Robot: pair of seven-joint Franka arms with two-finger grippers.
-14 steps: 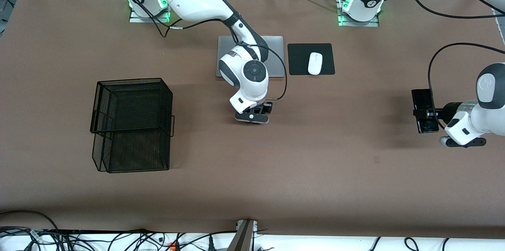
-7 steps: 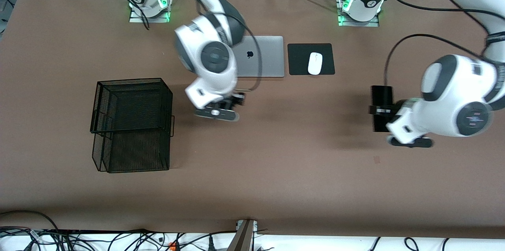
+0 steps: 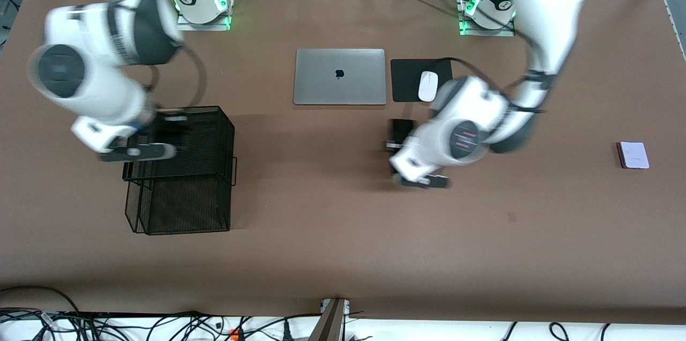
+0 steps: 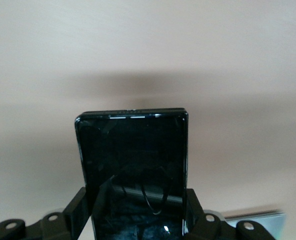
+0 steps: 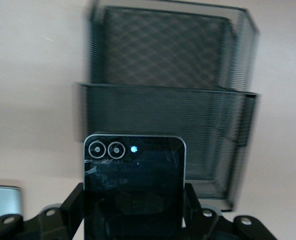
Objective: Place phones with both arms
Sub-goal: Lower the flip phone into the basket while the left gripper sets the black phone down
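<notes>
Bright, even light from overhead, with soft shadows spreading on the brown table (image 3: 332,234) under both arms. The right arm (image 3: 91,83) smears with motion blur, the left arm (image 3: 461,137) slightly less. Glare streaks the long black phone (image 4: 133,170).

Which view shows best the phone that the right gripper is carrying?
The right wrist view: the small black phone is at its lower middle, clamped between the fingers, with lenses and light dot clear. The front view shows only the blurred right gripper over the mesh basket. The left wrist view shows none of it.

Three phones (image 3: 633,155) — one laptop (image 3: 340,76), one mouse (image 3: 427,86)
</notes>
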